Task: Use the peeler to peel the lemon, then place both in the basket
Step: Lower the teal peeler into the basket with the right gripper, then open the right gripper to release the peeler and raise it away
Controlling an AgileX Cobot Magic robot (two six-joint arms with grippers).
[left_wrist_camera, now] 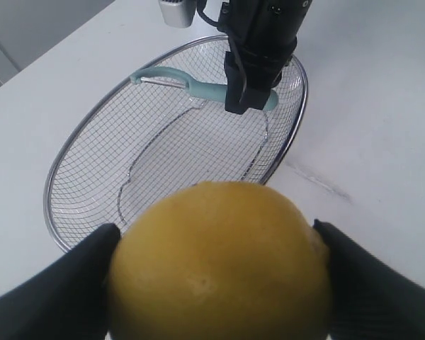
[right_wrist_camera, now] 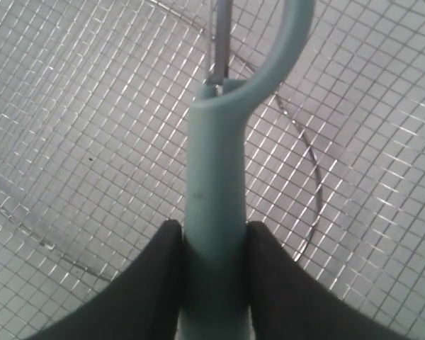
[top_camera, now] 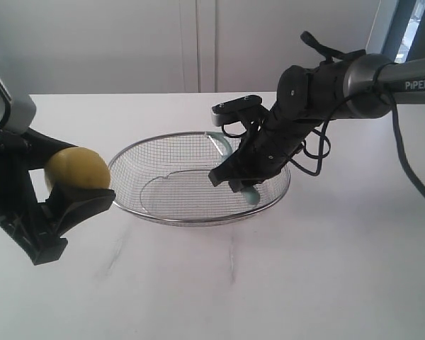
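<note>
Within the right pincer (right_wrist_camera: 214, 234), the peeler (right_wrist_camera: 216, 156), over the basket (right_wrist_camera: 71, 106)

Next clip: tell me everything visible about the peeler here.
The peeler is a slim Y-type tool of pale teal plastic with a long handle, a curved forked head and a thin metal blade. The right gripper is shut on its handle, holding it low inside the basket, head toward the far rim. Whether it touches the mesh is unclear.
</note>
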